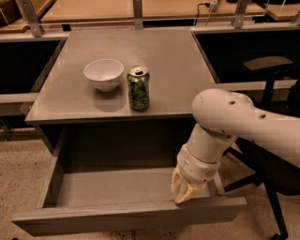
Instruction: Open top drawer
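Note:
The top drawer (126, 213) is a wide grey drawer pulled far out below the grey cabinet top (154, 61). Its shallow grey tray interior (112, 185) holds nothing. My gripper (183, 191) hangs from the white arm (234, 122) and reaches down into the drawer's right front corner, just behind the front panel. Its tan fingers (187, 194) point down and rest close against the inner side of the panel. The lower drawers are out of view.
A white bowl (104, 73) and a green soda can (138, 87) stand on the cabinet top near its front. A dark office chair (269, 63) is to the right behind the arm. Wooden desks (140, 9) run along the back. The floor is speckled.

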You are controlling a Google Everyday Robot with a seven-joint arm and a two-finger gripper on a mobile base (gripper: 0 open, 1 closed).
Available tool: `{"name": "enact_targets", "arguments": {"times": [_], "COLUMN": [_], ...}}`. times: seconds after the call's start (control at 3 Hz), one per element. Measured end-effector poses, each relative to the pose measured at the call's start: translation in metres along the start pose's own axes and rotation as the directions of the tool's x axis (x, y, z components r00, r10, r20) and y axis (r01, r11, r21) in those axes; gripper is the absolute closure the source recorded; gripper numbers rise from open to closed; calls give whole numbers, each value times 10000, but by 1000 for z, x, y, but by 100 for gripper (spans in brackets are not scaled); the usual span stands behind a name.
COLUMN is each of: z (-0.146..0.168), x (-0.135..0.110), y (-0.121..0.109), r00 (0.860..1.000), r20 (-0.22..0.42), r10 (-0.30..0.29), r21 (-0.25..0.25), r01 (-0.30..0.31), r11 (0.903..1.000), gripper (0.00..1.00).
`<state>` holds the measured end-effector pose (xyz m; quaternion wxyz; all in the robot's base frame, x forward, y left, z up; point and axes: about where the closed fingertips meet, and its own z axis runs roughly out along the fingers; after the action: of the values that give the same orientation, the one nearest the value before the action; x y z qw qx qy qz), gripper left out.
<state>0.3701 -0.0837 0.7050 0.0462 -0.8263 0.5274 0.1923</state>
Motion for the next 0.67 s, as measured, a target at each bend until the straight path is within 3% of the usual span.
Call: {"name": "enact_targets", "arguments": {"times": [0.33,0.67], "z": [0,-25], "x": [0,-4], "y": [0,8], "r00": [10000,9992], "r20": [0,14], "r10": [0,-409], "r21": [0,203], "r01": [0,409], "r11": [10000,9990], "gripper": [100,100]}}
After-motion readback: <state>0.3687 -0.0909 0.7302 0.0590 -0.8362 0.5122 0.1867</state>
